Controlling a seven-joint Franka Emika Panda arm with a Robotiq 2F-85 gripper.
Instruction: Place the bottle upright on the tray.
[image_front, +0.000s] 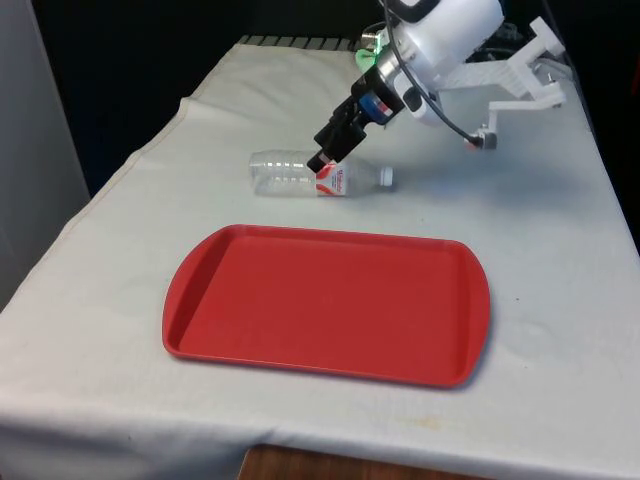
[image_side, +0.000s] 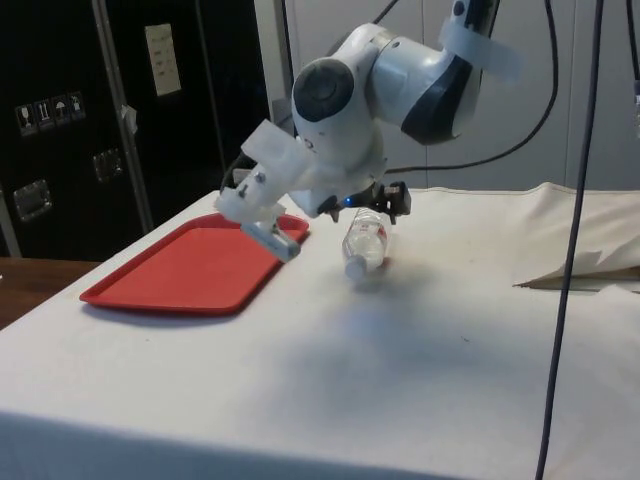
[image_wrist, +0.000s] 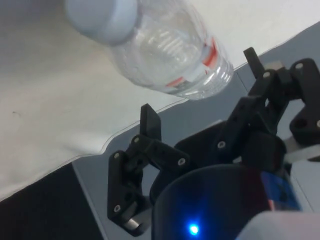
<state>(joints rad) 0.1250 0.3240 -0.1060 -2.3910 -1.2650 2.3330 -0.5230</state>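
Gripper (image_front: 326, 160) (jaws spread) poised over lying bottle (image_front: 300, 174) beyond tray (image_front: 200, 300).

Arm (image_side: 400, 80): glossy white rounded casings, one dark grey round joint cap, one dark grey band between segments. A green light behind the wrist in the front view. Black cables (image_side: 560, 150) hang in loops beside the upper links. White angular bracket (image_side: 262, 195) fixed at the wrist. Gripper (image_wrist: 200, 112): matte black, two fingers (image_wrist: 150, 122) built of linked bars with small silver screws at the pivots; fingertips narrow and flat.
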